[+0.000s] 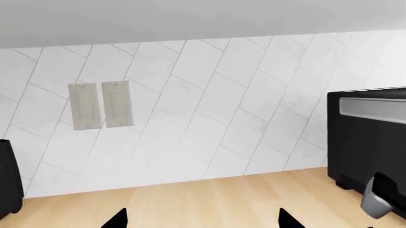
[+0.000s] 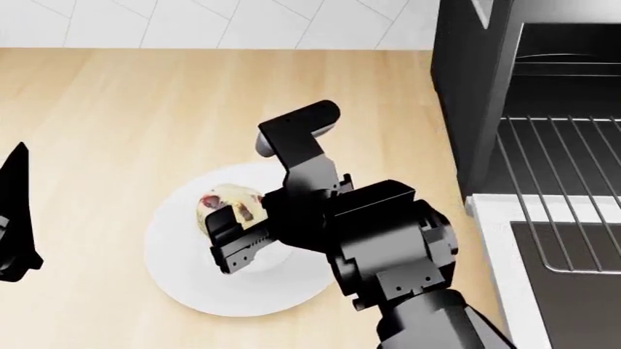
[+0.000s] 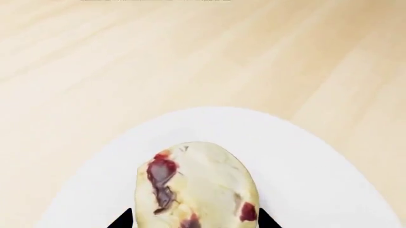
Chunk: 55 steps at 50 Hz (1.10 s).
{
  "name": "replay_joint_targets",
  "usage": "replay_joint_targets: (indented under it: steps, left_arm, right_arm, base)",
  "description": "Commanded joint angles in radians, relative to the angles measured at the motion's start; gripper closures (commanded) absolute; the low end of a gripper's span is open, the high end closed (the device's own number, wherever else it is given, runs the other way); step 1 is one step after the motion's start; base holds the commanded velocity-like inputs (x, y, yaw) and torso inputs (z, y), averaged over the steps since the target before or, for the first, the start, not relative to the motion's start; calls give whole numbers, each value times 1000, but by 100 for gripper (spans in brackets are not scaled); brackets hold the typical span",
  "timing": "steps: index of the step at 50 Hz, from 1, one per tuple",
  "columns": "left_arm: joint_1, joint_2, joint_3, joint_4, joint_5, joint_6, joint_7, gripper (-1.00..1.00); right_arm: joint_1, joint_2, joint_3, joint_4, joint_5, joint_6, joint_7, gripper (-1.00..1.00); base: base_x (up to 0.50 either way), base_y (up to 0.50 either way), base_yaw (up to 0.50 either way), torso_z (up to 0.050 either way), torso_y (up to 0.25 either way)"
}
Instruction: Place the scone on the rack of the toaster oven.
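Note:
The scone, pale yellow with dark red patches, sits on the white plate and also shows in the head view. My right gripper has a finger tight against each side of the scone, low over the plate; in the head view it reaches in from the right. The toaster oven stands open at the right, its wire rack showing above the lowered glass door. My left gripper is open and empty over the wooden counter, left of the oven.
The white tiled wall behind the counter carries two outlet plates. A black object stands at the counter's left end. My left arm shows at the head view's left edge. A silver bar sticks out by the oven's base.

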Motion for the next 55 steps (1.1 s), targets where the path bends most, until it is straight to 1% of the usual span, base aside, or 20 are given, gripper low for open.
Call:
replay_joint_targets:
  steps: [1, 6, 10, 19, 25, 29, 31, 36, 38, 44, 47, 50, 53, 55]
  left_arm:
    - [-2, -3, 3, -3, -2, 1, -5, -100]
    - [-12, 1, 8, -8, -4, 2, -8, -100]
    - [-15, 0, 11, -16, -2, 6, -6, -100]
    - [-7, 3, 25, -29, 11, 23, 1, -100]
    - [2, 3, 25, -29, 12, 30, 2, -100]
    - [8, 2, 26, -31, 15, 36, 3, -100]
    - [11, 4, 31, -38, 22, 46, 8, -100]
    - [16, 8, 40, -48, 30, 61, 16, -100]
    - [19, 7, 36, -47, 26, 62, 16, -100]
    - [26, 3, 29, -43, 22, 64, 15, -100]
    - [25, 2, 31, -44, 22, 65, 15, -100]
    - [22, 2, 34, -46, 22, 66, 15, -100]
    - [19, 3, 39, -48, 23, 67, 15, -100]
    - [13, 3, 41, -48, 20, 63, 13, -100]
  right_arm:
    - [-5, 1, -35, 0, 58, -3, 6, 100]
    - [2, 4, -36, -2, 70, 5, 11, 100]
    - [-14, 28, -29, -89, 93, 41, 38, 100]
    - [-85, 149, 27, -500, 162, 165, 195, 100]
    - [-112, 215, 71, -710, 196, 219, 290, 100]
    - [-130, 267, 117, -888, 238, 288, 377, 100]
    - [-137, 305, 161, -1020, 279, 353, 447, 100]
    - [-129, 351, 243, -1178, 352, 453, 548, 100]
    - [-119, 367, 301, -1263, 410, 516, 605, 100]
    - [-116, 381, 398, -1400, 518, 618, 716, 100]
    - [-108, 383, 470, -1472, 600, 679, 788, 100]
    - [-114, 398, 570, -1541, 717, 756, 895, 100]
    - [-129, 407, 638, -1581, 813, 799, 983, 100]
    - [-140, 423, 687, -1615, 903, 831, 1075, 100]
  base:
    - [0, 0, 0, 0, 0]
    - [0, 0, 0, 0, 0]
    - [0, 0, 0, 0, 0]
    - [0, 0, 0, 0, 0]
    - [0, 0, 0, 0, 0]
    - [0, 0, 0, 0, 0]
    - [0, 0, 0, 0, 0]
    - [0, 0, 0, 0, 0]
    - [0, 0, 0, 0, 0]
    - [0, 0, 0, 0, 0]
    - [0, 0, 0, 0, 0]
    - [0, 0, 0, 0, 0]
    - [0, 0, 0, 0, 0]
    - [0, 0, 0, 0, 0]
